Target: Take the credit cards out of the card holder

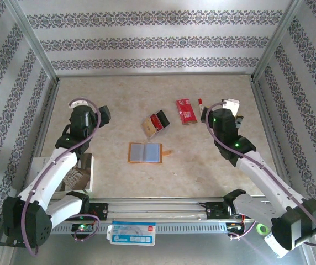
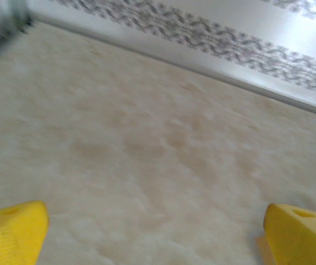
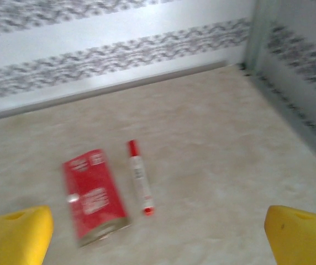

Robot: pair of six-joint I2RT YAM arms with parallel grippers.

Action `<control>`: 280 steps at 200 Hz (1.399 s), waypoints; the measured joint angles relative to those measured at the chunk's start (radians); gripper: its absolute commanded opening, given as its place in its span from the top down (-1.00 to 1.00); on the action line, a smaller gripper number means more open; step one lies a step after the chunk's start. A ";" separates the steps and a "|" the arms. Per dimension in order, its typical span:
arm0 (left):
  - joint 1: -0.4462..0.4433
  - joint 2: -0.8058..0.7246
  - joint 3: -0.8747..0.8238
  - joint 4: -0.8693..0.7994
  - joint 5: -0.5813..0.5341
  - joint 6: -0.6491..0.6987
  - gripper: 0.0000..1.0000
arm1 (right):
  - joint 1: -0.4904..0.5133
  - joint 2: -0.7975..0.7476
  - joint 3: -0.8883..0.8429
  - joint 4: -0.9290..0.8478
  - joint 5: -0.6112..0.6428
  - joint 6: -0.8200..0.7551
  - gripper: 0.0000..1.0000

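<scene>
The card holder (image 1: 145, 153) lies open and flat at the table's middle, grey-blue pockets up, its orange tab (image 1: 167, 152) pointing right. Just behind it sits a small open box, tan, red and black. My left gripper (image 1: 105, 115) hovers over bare table at the left, well apart from the holder. In the left wrist view its yellow fingertips (image 2: 14, 229) stand wide open with nothing between them. My right gripper (image 1: 232, 106) is at the right rear, also open and empty, with its fingertips (image 3: 301, 234) far apart.
A red packet with white print (image 1: 186, 111) (image 3: 94, 190) and a red-and-white pen (image 1: 200, 108) (image 3: 138, 176) lie at the back, left of my right gripper. A white box (image 1: 83, 175) stands at the near left beside the left arm. Patterned walls enclose the table.
</scene>
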State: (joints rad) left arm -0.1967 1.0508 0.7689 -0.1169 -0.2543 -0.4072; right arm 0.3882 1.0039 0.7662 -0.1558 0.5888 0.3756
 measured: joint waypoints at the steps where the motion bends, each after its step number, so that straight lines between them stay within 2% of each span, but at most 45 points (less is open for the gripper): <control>1: 0.000 -0.002 -0.005 0.004 -0.005 0.002 -1.00 | -0.002 0.000 -0.003 0.002 0.002 -0.002 -0.96; 44: 0.002 -0.075 -0.348 0.354 -0.195 0.192 -0.99 | -0.103 0.013 -0.202 0.154 0.079 -0.080 -0.96; 75: 0.008 -0.081 -0.451 0.478 -0.236 0.272 -1.00 | -0.159 0.038 -0.303 0.274 0.083 -0.134 -0.97; 96: 0.016 -0.054 -0.467 0.555 -0.178 0.321 -1.00 | -0.195 0.064 -0.372 0.376 0.053 -0.175 -0.96; 126: 0.023 0.064 -0.467 0.638 -0.104 0.382 -1.00 | -0.224 0.114 -0.422 0.513 -0.041 -0.238 -0.96; 152: 0.077 0.163 -0.468 0.711 -0.005 0.426 -1.00 | -0.243 0.165 -0.460 0.649 -0.143 -0.277 -0.96; 200: 0.172 0.321 -0.459 0.850 0.187 0.438 -1.00 | -0.269 0.288 -0.459 0.824 -0.288 -0.348 -0.96; 234: 0.194 0.429 -0.449 0.988 0.309 0.437 -0.99 | -0.306 0.406 -0.448 0.956 -0.364 -0.361 -0.96; 253: 0.194 0.522 -0.453 1.083 0.337 0.437 -1.00 | -0.308 0.473 -0.447 1.020 -0.383 -0.361 -0.96; 280: 0.196 0.546 -0.448 1.091 0.333 0.431 -1.00 | -0.308 0.520 -0.447 1.073 -0.393 -0.360 -0.96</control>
State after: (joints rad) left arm -0.0006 1.5963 0.3206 0.9745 0.0792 0.0242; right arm 0.0803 1.5242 0.3187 0.9176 0.1963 0.0151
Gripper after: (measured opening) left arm 0.998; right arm 0.982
